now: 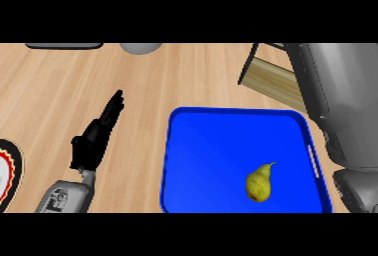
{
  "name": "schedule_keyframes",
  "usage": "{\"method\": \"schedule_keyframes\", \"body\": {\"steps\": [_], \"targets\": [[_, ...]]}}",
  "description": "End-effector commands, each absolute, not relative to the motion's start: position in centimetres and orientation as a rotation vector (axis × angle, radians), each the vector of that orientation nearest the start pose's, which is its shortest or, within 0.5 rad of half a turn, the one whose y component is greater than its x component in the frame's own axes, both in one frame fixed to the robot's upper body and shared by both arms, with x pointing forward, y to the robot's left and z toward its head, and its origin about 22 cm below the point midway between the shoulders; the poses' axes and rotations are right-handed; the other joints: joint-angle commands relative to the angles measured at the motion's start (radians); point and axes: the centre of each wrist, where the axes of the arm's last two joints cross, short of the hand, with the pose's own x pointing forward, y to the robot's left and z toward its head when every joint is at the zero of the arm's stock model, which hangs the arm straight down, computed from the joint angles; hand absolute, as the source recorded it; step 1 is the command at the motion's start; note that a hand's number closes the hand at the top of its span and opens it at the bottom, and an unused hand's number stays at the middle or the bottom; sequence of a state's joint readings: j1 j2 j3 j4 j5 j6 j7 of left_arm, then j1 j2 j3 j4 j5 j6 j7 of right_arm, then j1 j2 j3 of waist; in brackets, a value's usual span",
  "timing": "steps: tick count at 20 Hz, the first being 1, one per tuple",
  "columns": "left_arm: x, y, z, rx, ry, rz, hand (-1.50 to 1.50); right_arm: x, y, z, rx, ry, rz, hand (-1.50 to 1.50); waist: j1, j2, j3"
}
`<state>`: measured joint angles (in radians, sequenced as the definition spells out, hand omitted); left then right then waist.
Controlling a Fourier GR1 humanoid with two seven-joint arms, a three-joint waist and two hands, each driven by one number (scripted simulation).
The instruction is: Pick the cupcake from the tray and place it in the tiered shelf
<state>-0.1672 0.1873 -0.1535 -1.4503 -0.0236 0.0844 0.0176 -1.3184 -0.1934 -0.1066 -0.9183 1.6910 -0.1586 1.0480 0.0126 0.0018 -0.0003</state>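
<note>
A blue tray (221, 150) lies on the wooden counter at centre right and holds only a yellow pear (258, 184). No cupcake shows anywhere. The tiered shelf (272, 80), a black frame with a pale wooden board, stands at the upper right. My right forearm (343, 100) rises along the right edge past the shelf, and its hand is out of view beyond the top. My left hand (96, 135) rests open on the counter left of the tray, fingers straight and pointing away.
A grey rounded object (140, 47) and a dark flat item (63, 45) sit at the counter's far edge. A red-rimmed plate (7, 170) pokes in at the left edge. Bare wood (177, 80) stretches between my left hand and the shelf.
</note>
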Motion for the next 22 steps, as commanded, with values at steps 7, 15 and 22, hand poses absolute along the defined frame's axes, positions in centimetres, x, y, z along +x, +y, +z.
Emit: {"method": "schedule_keyframes", "body": {"steps": [7,15,22], "targets": [[28.7,22.4,1.7,0.102,-1.601,-0.261,0.00,44.0,-17.8,28.9,-1.749,-1.428,-0.281,1.50,0.001,0.009,0.002],[28.7,20.7,2.2,0.086,-1.593,-0.272,0.00,44.8,-19.5,29.5,-1.703,-1.493,-0.294,1.50,0.001,0.001,0.000],[28.1,23.1,1.8,0.092,-1.573,-0.275,0.00,45.7,-23.6,25.0,-1.893,-1.122,-0.267,1.50,0.001,0.002,-0.001]]}}
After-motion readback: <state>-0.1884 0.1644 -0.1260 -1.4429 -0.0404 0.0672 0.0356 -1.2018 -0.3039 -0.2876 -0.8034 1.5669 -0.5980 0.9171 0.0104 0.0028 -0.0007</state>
